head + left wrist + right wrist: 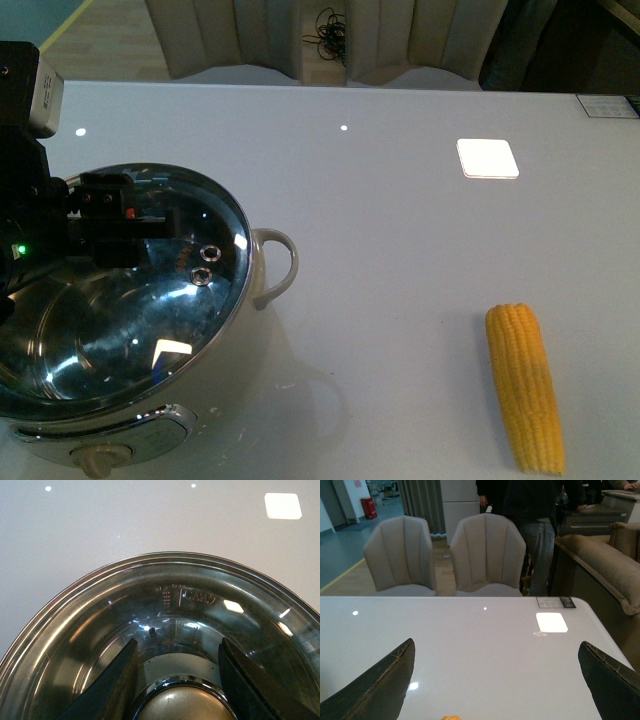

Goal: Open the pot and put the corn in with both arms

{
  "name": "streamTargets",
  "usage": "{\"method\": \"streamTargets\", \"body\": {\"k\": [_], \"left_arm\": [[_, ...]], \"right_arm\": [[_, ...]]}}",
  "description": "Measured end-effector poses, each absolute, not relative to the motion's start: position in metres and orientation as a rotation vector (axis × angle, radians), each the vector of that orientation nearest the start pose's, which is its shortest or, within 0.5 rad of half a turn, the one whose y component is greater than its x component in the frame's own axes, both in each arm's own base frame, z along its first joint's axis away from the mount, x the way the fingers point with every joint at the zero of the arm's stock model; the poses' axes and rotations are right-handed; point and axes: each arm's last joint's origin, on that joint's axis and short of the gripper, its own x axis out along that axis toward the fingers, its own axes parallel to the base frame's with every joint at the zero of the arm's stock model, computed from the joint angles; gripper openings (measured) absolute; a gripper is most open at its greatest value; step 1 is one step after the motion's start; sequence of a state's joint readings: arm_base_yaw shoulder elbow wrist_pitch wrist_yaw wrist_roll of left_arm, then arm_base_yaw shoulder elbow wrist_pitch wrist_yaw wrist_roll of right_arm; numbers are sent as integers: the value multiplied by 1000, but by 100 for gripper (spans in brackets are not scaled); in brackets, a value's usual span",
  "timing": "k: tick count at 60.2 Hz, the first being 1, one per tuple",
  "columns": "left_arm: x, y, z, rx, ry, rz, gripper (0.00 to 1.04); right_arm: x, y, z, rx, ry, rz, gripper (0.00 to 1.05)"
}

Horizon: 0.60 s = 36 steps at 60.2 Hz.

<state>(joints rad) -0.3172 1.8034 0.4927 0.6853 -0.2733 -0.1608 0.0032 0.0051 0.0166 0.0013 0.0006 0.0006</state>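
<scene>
Left pincer [177, 644] sat around the lid knob [182, 705], contact unclear, pot [150, 425] still covered, so I'd say next up was lifting, while the right pincer [497, 644] hung open near the corn [525, 385] on the surface [400, 200].

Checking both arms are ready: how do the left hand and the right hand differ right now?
The left hand straddles the lid knob on the pot; the right hand hangs over the table, the corn barely in its view. The left hand's fingers sit close beside the knob, contact unclear; the right hand's spread wide on nothing. Both have black fingers.
</scene>
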Motion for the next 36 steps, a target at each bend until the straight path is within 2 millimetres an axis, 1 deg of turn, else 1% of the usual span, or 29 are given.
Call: {"method": "streamTargets", "body": {"k": [10, 19, 23, 31, 34, 36], "left_arm": [[268, -80, 88, 49, 602, 9, 42], [270, -80, 101, 59, 583, 6, 42], [272, -79, 111, 58, 563, 7, 42], [273, -74, 137, 50, 508, 13, 42], [272, -71, 142, 47, 497, 15, 42], [271, -64, 151, 41, 480, 22, 42]], "right_arm": [[97, 0, 169, 1, -12, 3, 96], [97, 0, 169, 1, -13, 3, 96], [97, 0, 169, 1, -12, 3, 96], [97, 0, 169, 1, -13, 3, 96], [97, 0, 169, 1, -13, 3, 96], [97, 0, 169, 1, -12, 3, 96]]}}
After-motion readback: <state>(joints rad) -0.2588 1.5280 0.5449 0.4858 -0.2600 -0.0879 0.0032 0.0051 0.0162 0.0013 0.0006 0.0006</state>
